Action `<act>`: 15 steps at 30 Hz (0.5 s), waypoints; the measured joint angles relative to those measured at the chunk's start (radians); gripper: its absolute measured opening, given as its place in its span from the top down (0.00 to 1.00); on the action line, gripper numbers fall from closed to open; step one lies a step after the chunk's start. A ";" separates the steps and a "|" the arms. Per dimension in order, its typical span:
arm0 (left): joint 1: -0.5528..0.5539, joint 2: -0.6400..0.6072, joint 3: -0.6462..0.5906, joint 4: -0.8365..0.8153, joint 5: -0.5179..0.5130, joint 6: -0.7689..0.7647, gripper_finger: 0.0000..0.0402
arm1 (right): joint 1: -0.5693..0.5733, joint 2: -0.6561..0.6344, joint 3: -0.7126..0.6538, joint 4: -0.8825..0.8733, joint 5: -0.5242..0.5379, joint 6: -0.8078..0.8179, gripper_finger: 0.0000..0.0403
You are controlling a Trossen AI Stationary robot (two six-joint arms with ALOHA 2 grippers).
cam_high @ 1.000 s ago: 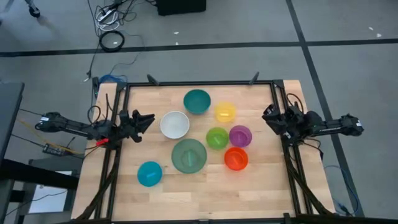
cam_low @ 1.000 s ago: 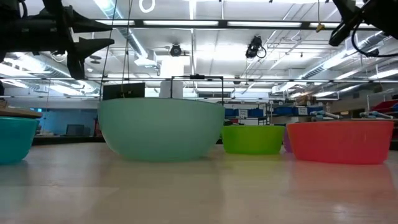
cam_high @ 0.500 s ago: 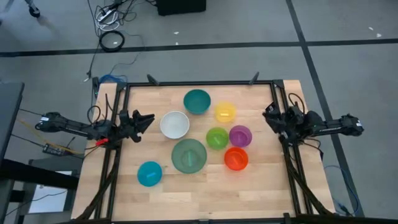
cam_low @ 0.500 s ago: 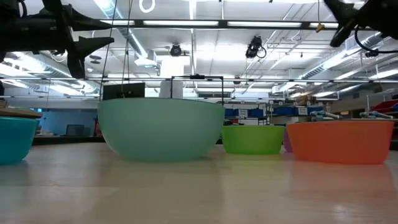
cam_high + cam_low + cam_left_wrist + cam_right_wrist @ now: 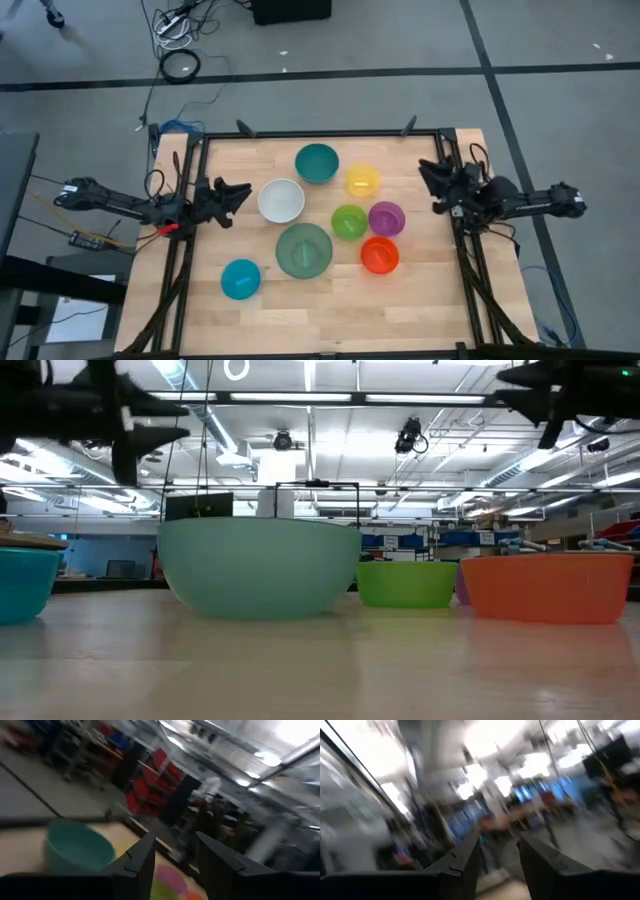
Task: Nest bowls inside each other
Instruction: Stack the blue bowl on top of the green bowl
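Note:
Eight bowls stand upright on their bases on the wooden table: teal [image 5: 316,163], yellow [image 5: 362,181], white [image 5: 281,200], lime [image 5: 349,222], purple [image 5: 386,218], large sage green [image 5: 303,250], orange [image 5: 379,255] and light blue [image 5: 240,279]. None sits inside another. My left gripper [image 5: 240,190] hovers open at the table's left edge, beside the white bowl and well above the table [image 5: 160,435]. My right gripper [image 5: 427,178] hovers open at the right edge, high up [image 5: 510,378], to the right of the yellow and purple bowls. Nothing lies between either pair of fingers [image 5: 175,865] [image 5: 500,865].
A black frame rail [image 5: 320,134] runs round the table's far, left and right edges. Bare wood [image 5: 330,310] stretches along the near edge in front of the bowls. Cables [image 5: 180,65] lie on the floor beyond the table.
My right gripper has rolled about its wrist and tipped from a slant to nearly level, staying high at the right edge and open. The bowls have not moved.

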 joint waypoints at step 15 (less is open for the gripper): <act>0.245 0.559 1.181 -1.566 -0.164 0.115 0.64 | -0.275 1.202 1.163 -1.200 0.094 0.097 0.70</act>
